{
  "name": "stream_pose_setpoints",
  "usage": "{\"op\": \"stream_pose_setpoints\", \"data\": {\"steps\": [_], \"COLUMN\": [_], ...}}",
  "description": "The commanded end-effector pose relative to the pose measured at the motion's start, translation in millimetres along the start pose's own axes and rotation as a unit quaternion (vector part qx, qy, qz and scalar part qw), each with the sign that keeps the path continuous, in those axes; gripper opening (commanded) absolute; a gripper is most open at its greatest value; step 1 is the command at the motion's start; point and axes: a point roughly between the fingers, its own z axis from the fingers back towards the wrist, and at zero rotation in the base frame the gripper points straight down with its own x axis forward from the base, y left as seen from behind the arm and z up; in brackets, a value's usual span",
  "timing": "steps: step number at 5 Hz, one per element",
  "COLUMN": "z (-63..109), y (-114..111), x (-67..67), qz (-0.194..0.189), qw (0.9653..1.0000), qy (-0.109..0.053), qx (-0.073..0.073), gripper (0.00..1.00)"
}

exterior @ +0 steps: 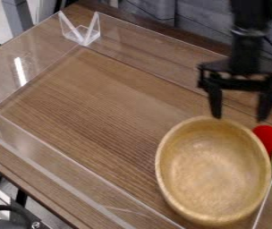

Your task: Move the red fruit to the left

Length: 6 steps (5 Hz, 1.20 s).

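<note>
We hold our gripper (pixel 240 114) wide open and empty above the fruit (pixel 267 138) beside the bowl (pixel 213 170).

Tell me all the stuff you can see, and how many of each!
wooden bowl: one, light tan, lower right of the picture
red fruit: one, red with a green leafy cap, at the right edge beside the bowl
table: one, brown wood, under the bowl and fruit
clear plastic piece: one, see-through, upper left
cables: dark, lower left corner, too cut off to count
end effector: one, black, open, upper right, above the bowl and fruit
</note>
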Motion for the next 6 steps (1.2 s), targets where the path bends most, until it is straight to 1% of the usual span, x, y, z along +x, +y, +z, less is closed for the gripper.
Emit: {"op": "stream_pose_setpoints", "data": {"steps": [1,2,3,4,5,6], "z": [-7.8,-28.2,-32.7,-32.2,-29.2,-25.8], "y": [-20,-26,-26,-23,-25,-26], "x": [1.9,6.4,3.0,-2.2,-4.0,-5.0], "qz": [0.036,0.063,0.068,0.072,0.095,0.117], "qw": [0.9987,0.9968,0.9962,0.9957,0.9935,0.9908], "qy": [-0.023,-0.031,-0.038,-0.042,-0.047,-0.052], "qx": [-0.029,-0.038,-0.040,-0.041,-0.042,-0.043], "gripper": [1.00,1.00,0.00,0.00,1.00,1.00]}}
